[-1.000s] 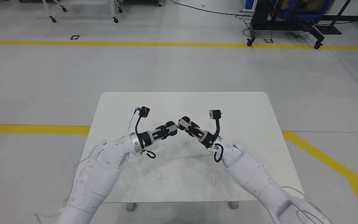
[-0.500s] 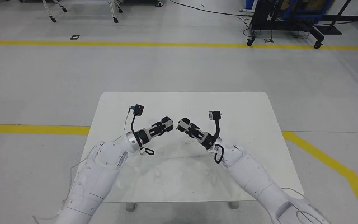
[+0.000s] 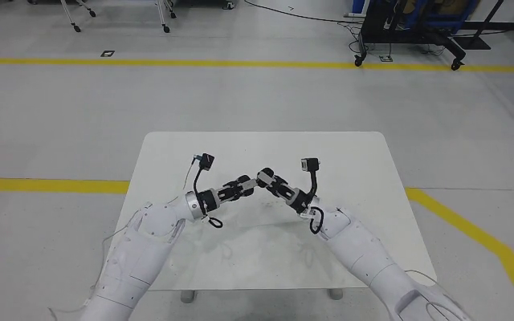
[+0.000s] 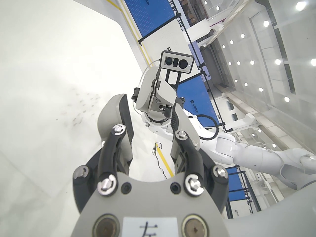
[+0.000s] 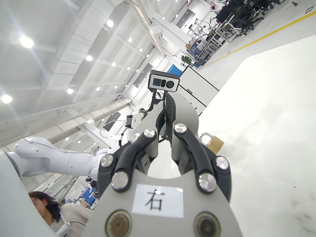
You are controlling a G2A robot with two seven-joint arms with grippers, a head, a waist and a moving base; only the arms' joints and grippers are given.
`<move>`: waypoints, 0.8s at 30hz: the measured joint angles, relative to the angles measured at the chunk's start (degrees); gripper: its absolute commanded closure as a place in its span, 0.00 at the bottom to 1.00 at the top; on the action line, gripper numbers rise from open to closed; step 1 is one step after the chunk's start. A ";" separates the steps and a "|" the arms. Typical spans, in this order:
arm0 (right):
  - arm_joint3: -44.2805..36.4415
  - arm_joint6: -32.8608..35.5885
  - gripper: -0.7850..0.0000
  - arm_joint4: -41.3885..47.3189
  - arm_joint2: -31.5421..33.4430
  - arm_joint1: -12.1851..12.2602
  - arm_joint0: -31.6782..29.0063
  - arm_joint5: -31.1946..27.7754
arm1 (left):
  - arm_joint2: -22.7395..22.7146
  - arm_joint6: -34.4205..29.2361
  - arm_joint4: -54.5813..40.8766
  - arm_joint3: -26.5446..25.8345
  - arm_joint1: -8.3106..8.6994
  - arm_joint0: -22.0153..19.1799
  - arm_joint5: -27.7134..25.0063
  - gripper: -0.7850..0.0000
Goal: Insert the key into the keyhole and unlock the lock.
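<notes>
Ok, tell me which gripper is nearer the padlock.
Right. The padlock lies on the table just beside the right gripper; the left gripper faces it tip to tip, farther off.

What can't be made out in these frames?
The key: in the right wrist view, the right gripper has its fingers shut, and they hide anything held between them.
The padlock: in the right wrist view it sits partly behind a finger, so the keyhole and shackle state are unreadable.
Contact: in the top view, the left gripper and the right gripper meet, but the tips are too small to tell whether they touch.
</notes>
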 measured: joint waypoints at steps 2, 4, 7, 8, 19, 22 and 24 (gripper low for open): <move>0.02 0.22 1.00 -0.03 0.15 -0.06 -0.03 -0.05 | 0.09 -0.33 -0.33 0.28 0.00 -0.23 0.02 0.84; 0.12 0.38 1.00 -0.10 0.26 -0.12 -0.03 0.08 | 0.16 -0.43 -0.43 0.45 0.01 -0.35 0.01 0.89; 0.23 0.56 1.00 -0.12 0.46 -0.23 -0.02 0.33 | 0.28 -0.55 -0.46 0.60 0.03 -0.51 0.11 0.90; 0.24 0.65 1.00 -0.09 0.53 -0.27 -0.04 0.34 | 0.35 -0.56 -0.44 0.66 0.03 -0.57 0.15 0.90; 0.33 1.75 1.00 -0.23 1.17 -0.57 -0.09 0.43 | 0.87 1.24 -0.67 1.49 -0.12 -1.16 1.78 1.00; 0.30 2.02 1.00 -0.36 1.35 -0.63 -0.13 0.48 | 0.90 1.46 -0.64 1.48 -0.12 -1.16 1.89 1.00; 0.23 2.10 1.00 -0.48 1.48 -0.66 -0.18 0.51 | 0.88 1.69 -0.55 1.46 -0.10 -1.14 1.89 1.00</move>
